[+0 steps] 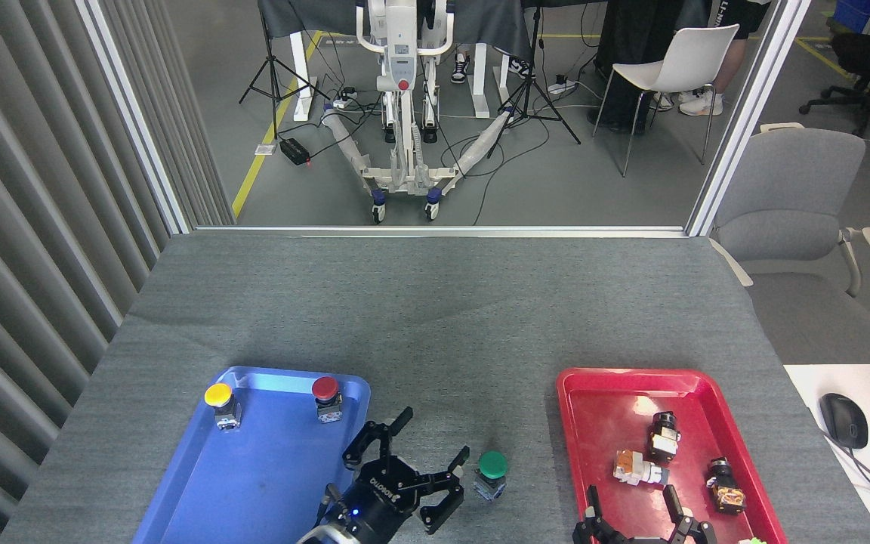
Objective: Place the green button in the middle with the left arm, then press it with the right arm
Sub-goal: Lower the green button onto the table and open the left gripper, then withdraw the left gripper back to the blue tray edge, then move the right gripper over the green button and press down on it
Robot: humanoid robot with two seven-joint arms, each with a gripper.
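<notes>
Green button (492, 468) stands upright on the grey cloth, in the middle (473, 363) btwn the blue tray (201, 483) and the red tray (616, 381), cap up, nothing touching it. Left arm's gripper (424, 472) sits just beside it on the left, claw fingers splayed wide apart, holding nothing; one fingertip near the button's cap but w/ a gap. Right arm's gripper (635, 517) pokes up at the bottom edge over the red tray's near end, fingers spread, empty. Yellow button (218, 394) and red button (325, 388) sit at the blue tray's far end.
</notes>
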